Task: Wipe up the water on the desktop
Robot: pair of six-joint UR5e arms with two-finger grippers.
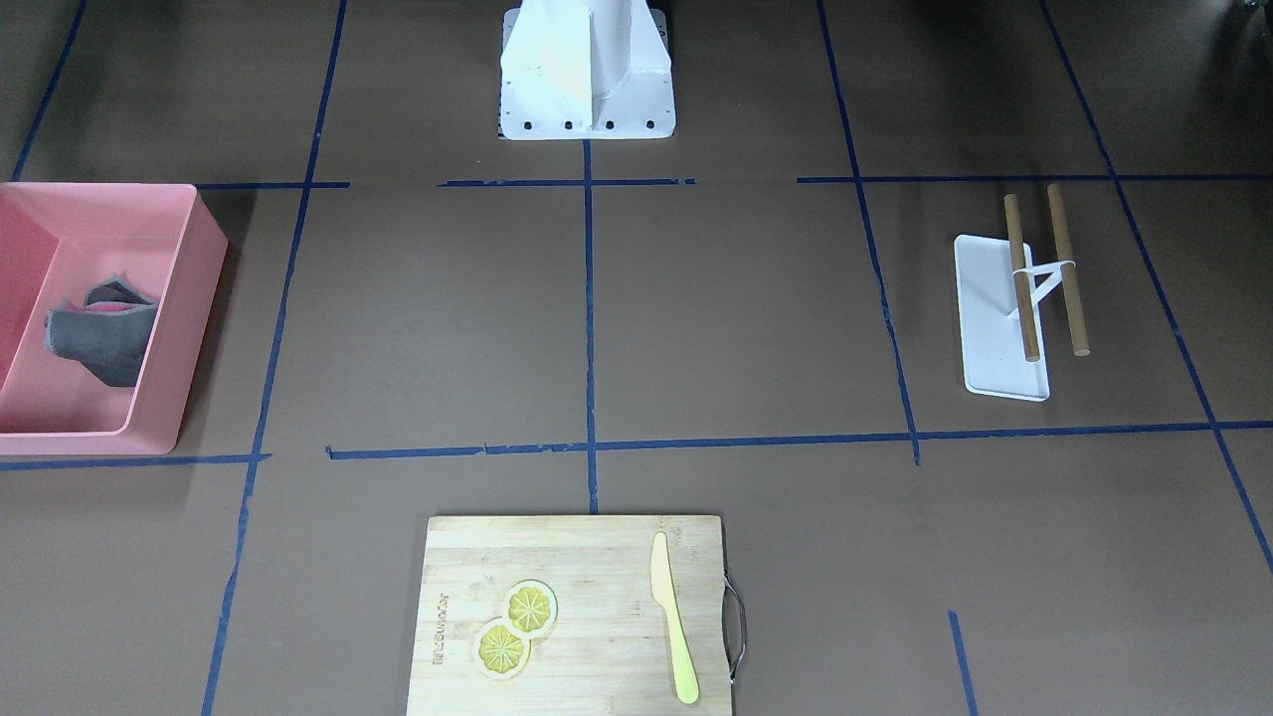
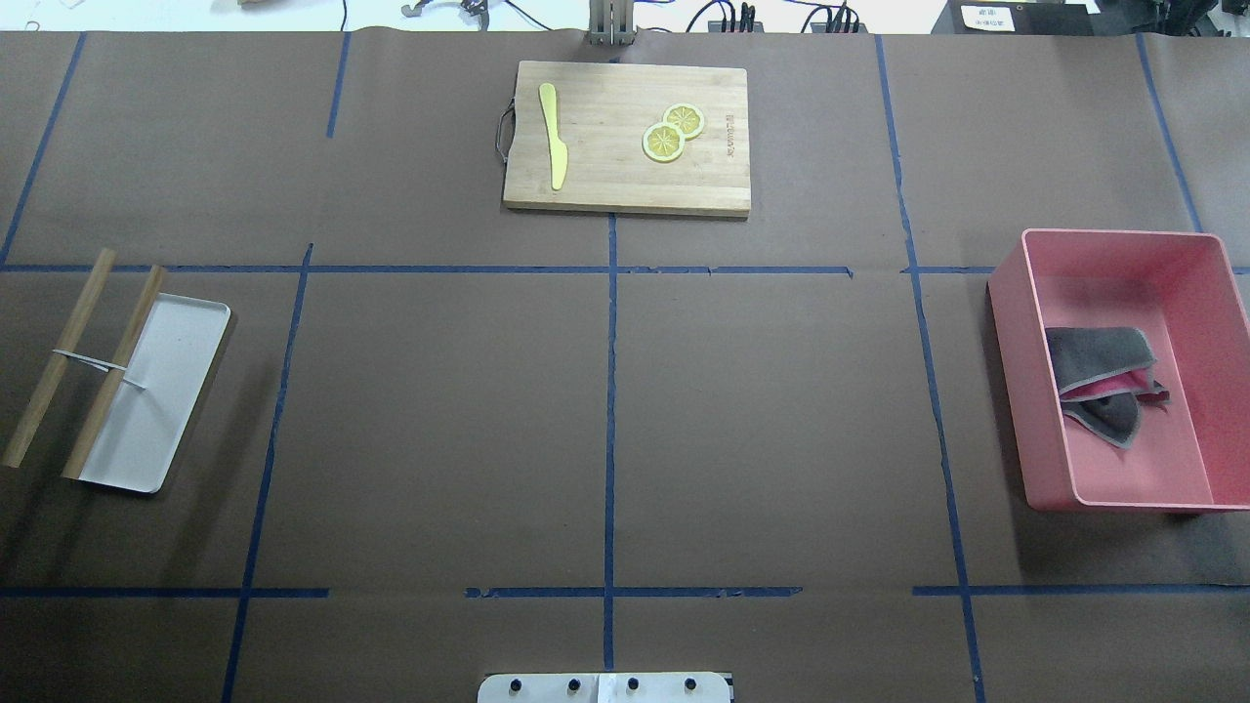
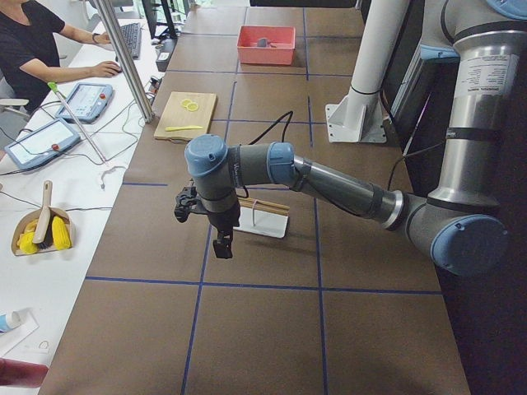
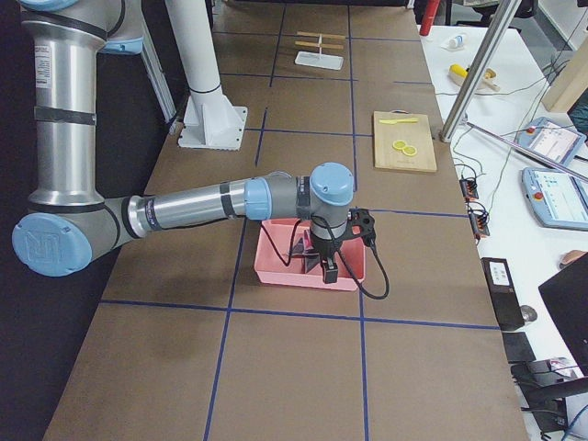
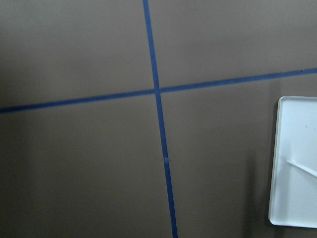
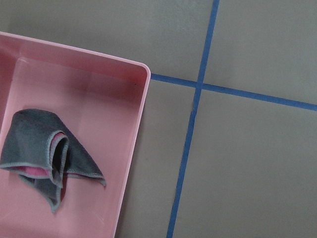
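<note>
The desktop (image 2: pixel 439 410) is dark brown with blue tape lines; I see no water on it in any view. A grey cloth with a pink inside (image 2: pixel 1104 376) lies crumpled in a pink bin (image 2: pixel 1011 371), and shows in the right wrist view (image 6: pixel 37 148). My right gripper (image 4: pixel 329 269) hangs over the bin's near edge, seen only in the exterior right view. My left gripper (image 3: pixel 222 245) hangs above the desktop near the white tray (image 3: pixel 263 224), seen only in the exterior left view. I cannot tell whether either gripper is open or shut.
A white tray (image 2: pixel 161 400) with two wooden rods (image 2: pixel 59 356) on a wire stand sits at my left. A bamboo cutting board (image 2: pixel 605 166) with a yellow knife (image 2: pixel 554 137) and two lemon slices (image 2: pixel 672 134) lies at the far middle. The robot base (image 1: pixel 587 70) stands at the near edge.
</note>
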